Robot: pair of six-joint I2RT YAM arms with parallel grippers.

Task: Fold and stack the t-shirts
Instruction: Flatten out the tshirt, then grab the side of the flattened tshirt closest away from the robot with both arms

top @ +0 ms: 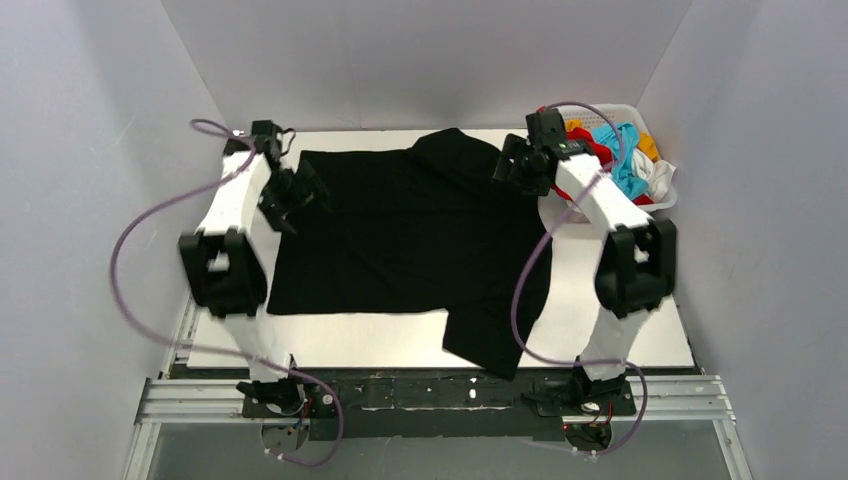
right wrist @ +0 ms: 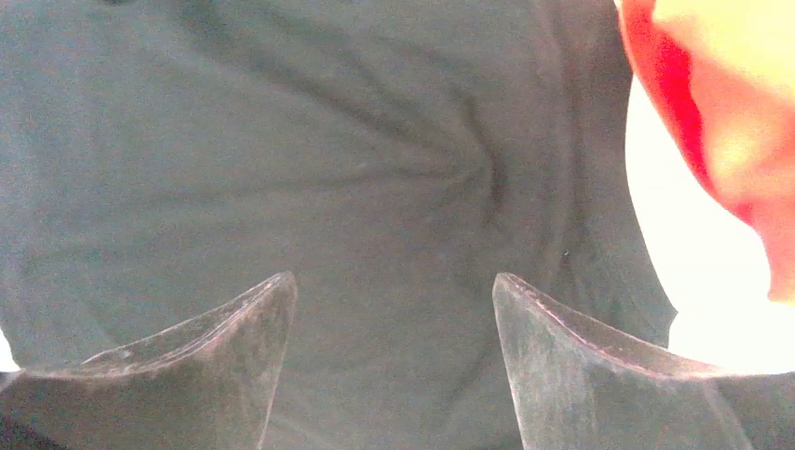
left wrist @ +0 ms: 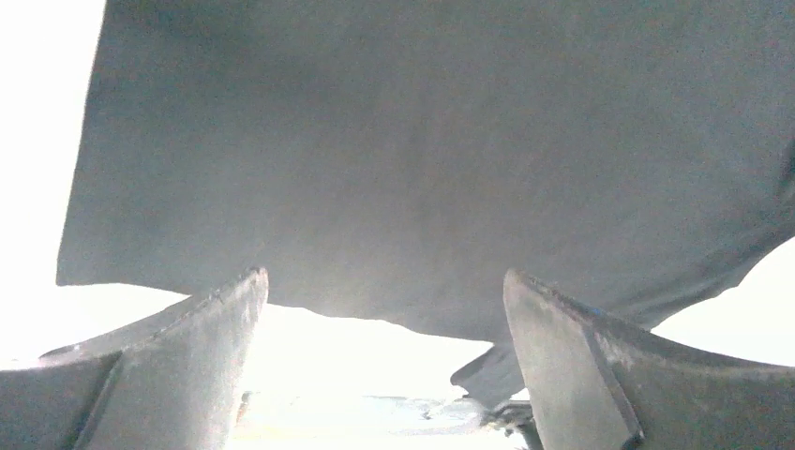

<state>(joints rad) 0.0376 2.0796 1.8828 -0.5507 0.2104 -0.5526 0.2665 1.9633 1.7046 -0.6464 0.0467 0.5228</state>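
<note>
The large black t-shirt (top: 410, 240) lies spread on the white table (top: 620, 330), one corner hanging over the near edge and a part folded over at the far middle. My left gripper (top: 300, 195) is open and empty, just above the shirt's left edge; the left wrist view shows black cloth (left wrist: 422, 159) beyond the spread fingers (left wrist: 197, 347). My right gripper (top: 510, 165) is open and empty over the shirt's far right part; black cloth (right wrist: 328, 159) fills the right wrist view. Red (top: 598, 148), light blue (top: 622, 160), white (top: 658, 180) and orange-yellow (top: 648, 145) shirts lie bundled in the basket.
A white lattice basket (top: 640, 113) stands at the far right corner of the table, close behind my right arm. A blurred red cloth edge (right wrist: 694, 103) shows at the right of the right wrist view. Grey walls enclose the table on three sides.
</note>
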